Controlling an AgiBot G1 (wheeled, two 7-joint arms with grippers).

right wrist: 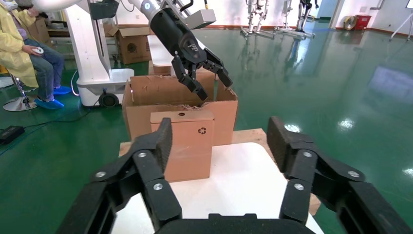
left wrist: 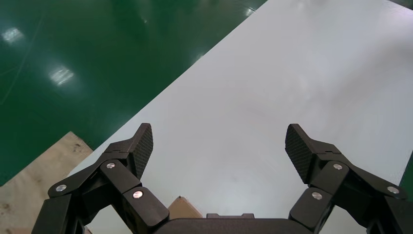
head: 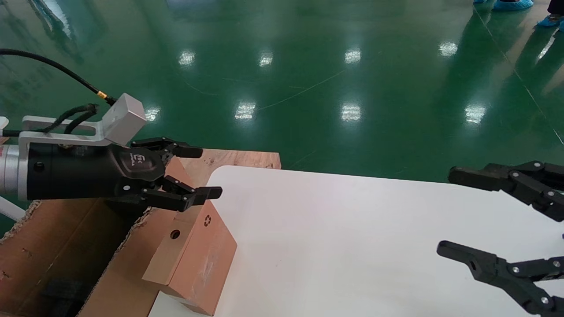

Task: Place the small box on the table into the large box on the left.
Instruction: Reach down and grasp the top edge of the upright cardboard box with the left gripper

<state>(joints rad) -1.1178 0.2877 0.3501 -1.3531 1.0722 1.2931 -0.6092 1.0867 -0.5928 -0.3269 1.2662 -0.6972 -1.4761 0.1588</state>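
The small box (head: 205,264) stands upright at the left edge of the white table (head: 352,246), close beside the large box (head: 53,255); whether they touch is unclear. Its hole faces up and the recycling symbol shows near its top. My left gripper (head: 210,172) hovers open and empty just above the small box's top, over the large box's near wall. In the left wrist view the left gripper (left wrist: 218,141) shows only a corner of the small box (left wrist: 182,207) below it. My right gripper (head: 446,210) is open and empty over the table's right side, facing the small box (right wrist: 187,146) and large box (right wrist: 224,112).
A light plywood board (head: 238,158) lies under the large box beyond the table's corner. Green floor surrounds the table. In the right wrist view a seated person (right wrist: 24,53), a white robot base (right wrist: 92,63) and another carton (right wrist: 131,44) are behind the large box.
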